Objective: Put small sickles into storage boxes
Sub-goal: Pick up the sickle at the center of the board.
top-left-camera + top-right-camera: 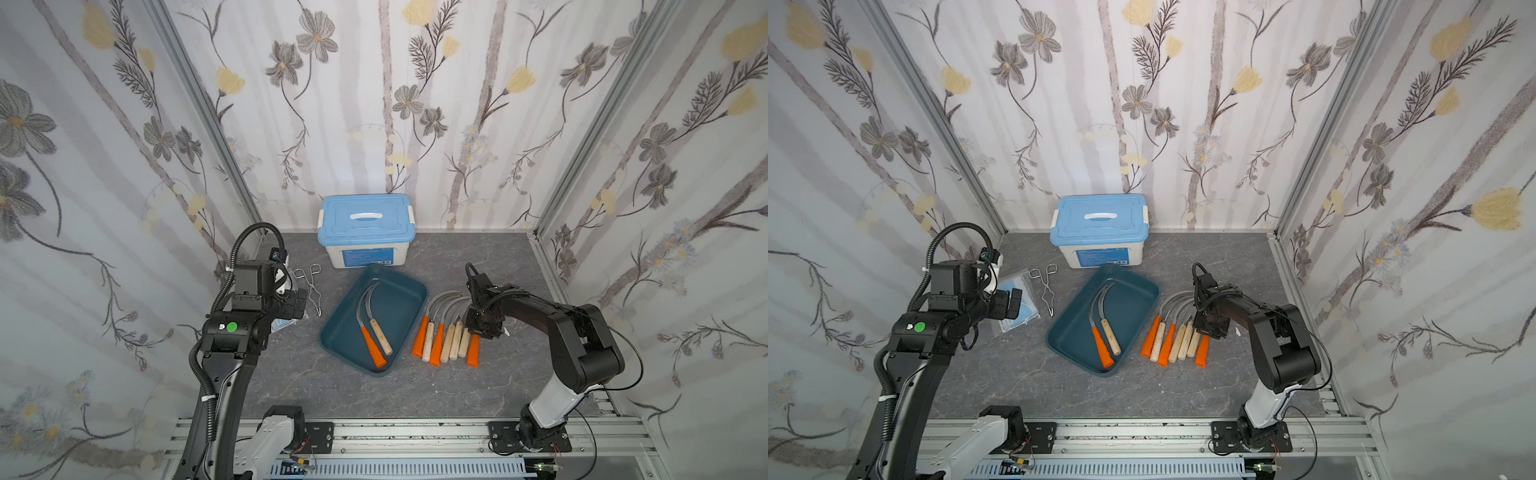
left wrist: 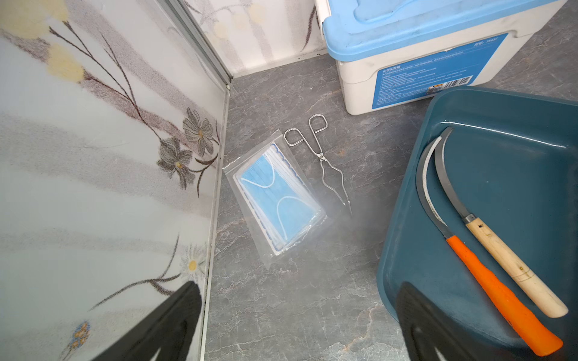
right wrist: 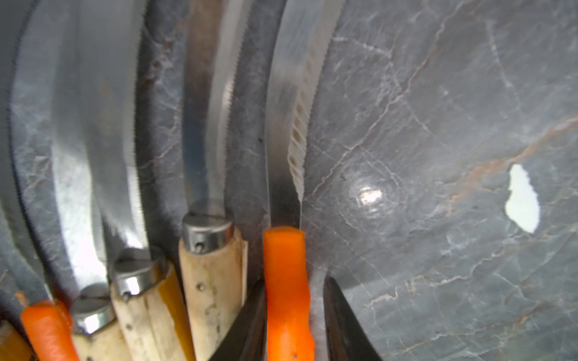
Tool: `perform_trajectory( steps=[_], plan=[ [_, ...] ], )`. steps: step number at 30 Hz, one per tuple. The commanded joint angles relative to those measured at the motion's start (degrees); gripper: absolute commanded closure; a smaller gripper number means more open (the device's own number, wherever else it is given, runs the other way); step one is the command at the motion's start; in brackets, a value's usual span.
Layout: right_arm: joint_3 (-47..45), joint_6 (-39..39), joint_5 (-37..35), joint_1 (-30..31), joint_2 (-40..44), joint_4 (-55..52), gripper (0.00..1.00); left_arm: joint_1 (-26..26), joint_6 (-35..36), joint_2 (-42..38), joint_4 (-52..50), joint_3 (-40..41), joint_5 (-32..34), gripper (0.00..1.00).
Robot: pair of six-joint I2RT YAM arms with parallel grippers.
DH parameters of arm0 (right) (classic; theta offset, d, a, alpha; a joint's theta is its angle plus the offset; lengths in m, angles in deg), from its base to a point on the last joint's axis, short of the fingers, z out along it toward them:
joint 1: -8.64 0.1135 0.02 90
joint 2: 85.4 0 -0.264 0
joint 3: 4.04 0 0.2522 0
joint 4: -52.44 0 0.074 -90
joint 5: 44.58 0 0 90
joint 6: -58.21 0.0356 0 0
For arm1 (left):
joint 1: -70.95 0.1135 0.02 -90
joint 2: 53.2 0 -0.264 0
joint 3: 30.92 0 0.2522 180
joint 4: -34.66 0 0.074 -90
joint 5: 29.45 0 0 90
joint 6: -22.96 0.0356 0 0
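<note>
Orange-handled sickle (image 3: 286,265) lies between the narrowly parted jaws of the right gripper (image 3: 294,286), one finger (image 3: 247,322) touching its handle.

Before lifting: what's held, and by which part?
Nothing yet. The jaws of the right gripper straddle the handle of the end orange sickle, near the blade, gap on one side. Left gripper empty.

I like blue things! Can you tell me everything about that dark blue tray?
The tray is dark teal, plastic-looking, rectangular with rounded corners, low sloping walls and no lid. It sits flat on the grey table, turned at a slant, in front of the white box. Inside lie an orange-handled sickle and a wooden-handled sickle, side by side.
</note>
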Motion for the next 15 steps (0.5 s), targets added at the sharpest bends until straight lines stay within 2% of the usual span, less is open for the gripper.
perform_trajectory(
  steps=[1, 9, 13, 15],
  plan=[
    [-1.9, 0.3, -0.6, -0.1, -1.0, 1.4, 0.71, 0.0, -0.1, -0.2, 0.4, 0.1, 0.3, 0.00],
    [-3.3, 0.4, -1.0, 0.0, -1.7, 2.3, 0.85, 0.0, 0.0, -0.1, 0.3, -0.2, 0.2, 0.00],
    [-3.5, -0.1, -1.3, 0.0, -1.7, 2.5, 0.96, 0.0, -0.1, -0.2, 0.4, -0.3, 0.3, 0.00],
    [-3.3, -0.1, -1.4, -0.1, -1.6, 2.4, 0.98, 0.0, -0.1, -0.2, 0.4, -0.4, 0.3, 0.00]
  ],
)
